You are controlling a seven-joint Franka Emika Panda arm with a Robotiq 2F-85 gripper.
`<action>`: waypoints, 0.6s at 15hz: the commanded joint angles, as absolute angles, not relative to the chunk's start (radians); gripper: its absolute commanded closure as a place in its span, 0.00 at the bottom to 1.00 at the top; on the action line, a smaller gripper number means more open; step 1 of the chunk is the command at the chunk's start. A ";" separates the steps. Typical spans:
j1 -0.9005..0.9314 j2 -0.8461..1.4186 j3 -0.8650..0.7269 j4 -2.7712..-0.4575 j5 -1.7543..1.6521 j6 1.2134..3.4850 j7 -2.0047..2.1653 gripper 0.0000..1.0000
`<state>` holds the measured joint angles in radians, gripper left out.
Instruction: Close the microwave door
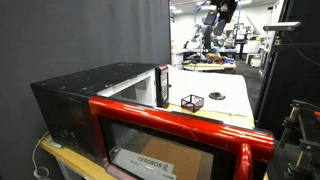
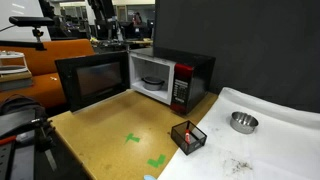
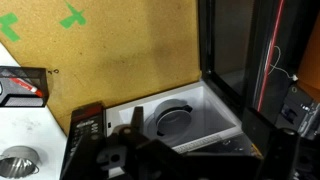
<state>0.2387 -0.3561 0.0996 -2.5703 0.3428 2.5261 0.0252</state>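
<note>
The microwave [image 2: 190, 78] has a black casing [image 1: 80, 95] and a red front, and it stands on a cork-topped table. The microwave door [image 2: 92, 80] is swung wide open; its red frame and dark window fill the foreground in an exterior view [image 1: 180, 135]. In the wrist view the door [image 3: 262, 60] stands on edge at the right, beside the white cavity with a round grey pot [image 3: 180, 120]. My gripper [image 3: 195, 128] hangs above the cavity, clear of the door. Its dark fingers are spread apart and hold nothing.
A small black wire cube [image 2: 188, 136] with something red inside sits on the table in front of the oven [image 1: 192, 101] [image 3: 22, 85]. A metal bowl [image 2: 243, 122] rests on the white cover [image 2: 275, 140]. Green tape marks [image 2: 132, 138] lie on the cork. Black curtains hang behind.
</note>
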 commanded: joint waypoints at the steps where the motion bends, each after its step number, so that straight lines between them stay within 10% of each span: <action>1: 0.234 -0.357 0.104 -2.568 0.343 2.522 0.026 0.00; 9: 0.204 -0.289 0.170 -2.550 0.232 2.487 0.218 0.00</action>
